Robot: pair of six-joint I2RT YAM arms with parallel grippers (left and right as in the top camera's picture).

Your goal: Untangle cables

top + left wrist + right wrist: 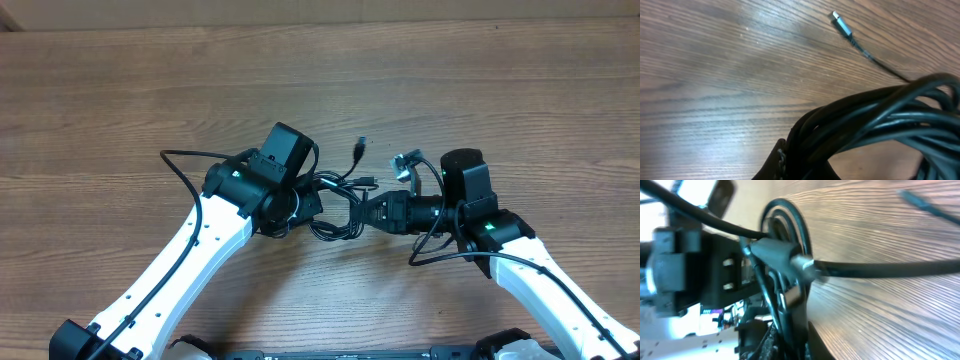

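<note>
The thin black cables (338,205) are held up as a tangled bundle above the wooden table between my two arms. One plug tip (361,146) sticks out toward the far side; it also shows in the left wrist view (841,24). My left gripper (308,205) is shut on the left side of the bundle, whose strands (875,120) fill the lower right of the left wrist view. My right gripper (366,212) is shut on the right side of the bundle; strands (790,280) run between its fingers (792,342).
A small camera is mounted beside the right gripper. The thicker arm cables loop beside each wrist (180,170) (435,250). Bare wooden table (320,80) stretches on the far side.
</note>
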